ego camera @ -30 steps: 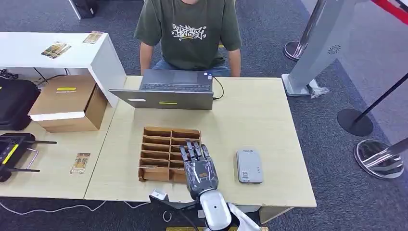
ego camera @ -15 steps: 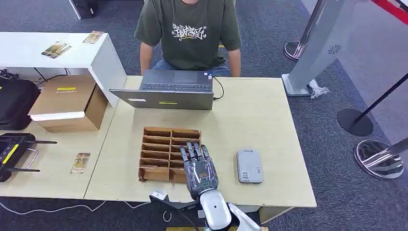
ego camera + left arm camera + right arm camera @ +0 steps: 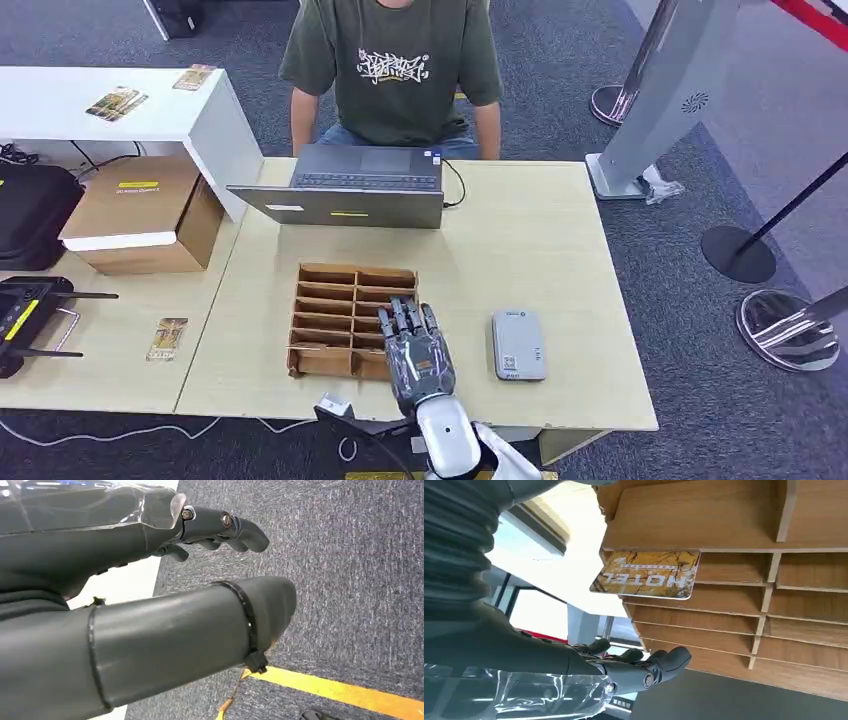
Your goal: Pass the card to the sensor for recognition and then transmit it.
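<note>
The tabletop (image 3: 560, 230) carries it all, with a person (image 3: 392, 60) seated at the far edge behind an open laptop (image 3: 345, 190), presumably placed there to receive the card. Toward the near edge stands the wooden slotted rack (image 3: 330, 310), its dividers keeping cards upright so fingers can get at an edge. Just right of it lies the grey sensor (image 3: 518, 344), flat and face up, close enough for a short swing from the rack. The right hand (image 3: 418, 350) hovers over the rack's near right corner, fingers (image 3: 664, 662) spread and holding nothing, lined up over the slots. The card (image 3: 646, 574), printed HOTEL, sits in one slot with an edge poking out, untouched. The left hand (image 3: 150, 580) hangs above the carpet, fingers loosely apart, nothing in it. Against half a second back, the right hand has dipped a shade; rack, sensor and laptop sit unchanged.
</note>
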Robot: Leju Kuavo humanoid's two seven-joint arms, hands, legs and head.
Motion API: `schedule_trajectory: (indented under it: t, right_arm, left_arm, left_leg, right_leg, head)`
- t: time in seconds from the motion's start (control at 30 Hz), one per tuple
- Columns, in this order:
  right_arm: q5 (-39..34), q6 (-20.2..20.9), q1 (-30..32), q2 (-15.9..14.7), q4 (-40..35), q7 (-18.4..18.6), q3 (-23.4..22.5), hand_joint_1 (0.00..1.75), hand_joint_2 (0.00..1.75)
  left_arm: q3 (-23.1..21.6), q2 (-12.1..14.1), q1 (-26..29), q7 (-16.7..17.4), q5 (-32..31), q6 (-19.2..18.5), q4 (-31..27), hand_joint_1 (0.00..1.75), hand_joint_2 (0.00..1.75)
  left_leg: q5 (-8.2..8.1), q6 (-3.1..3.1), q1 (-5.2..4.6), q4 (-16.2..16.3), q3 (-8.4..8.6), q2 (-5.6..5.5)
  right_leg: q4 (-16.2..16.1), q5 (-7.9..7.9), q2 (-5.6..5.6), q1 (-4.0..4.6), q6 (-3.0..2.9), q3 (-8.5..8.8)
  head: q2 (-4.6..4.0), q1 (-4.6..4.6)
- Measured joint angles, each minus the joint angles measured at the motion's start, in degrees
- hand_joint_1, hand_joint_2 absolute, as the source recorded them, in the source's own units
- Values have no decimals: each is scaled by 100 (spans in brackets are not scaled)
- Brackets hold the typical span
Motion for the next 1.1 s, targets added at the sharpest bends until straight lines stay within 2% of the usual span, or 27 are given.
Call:
schedule_trajectory:
  t: [0.63,1.1]
  right_arm:
    - [83,-2,12,0,-81,68,-2,0,175]
    - [-175,28,18,0,-31,127,-9,0,175]
  left_arm:
    - [-88,-2,114,44,48,0,-89,0,0]
    - [-319,-17,254,131,343,13,-168,0,0]
  left_leg:
    - [0,0,0,0,1,0]
    - [0,0,0,0,1,0]
  right_leg:
    - [0,0,1,0,0,-1]
    - [0,0,1,0,0,-1]
  head:
    - [0,0]
    - [0,2]
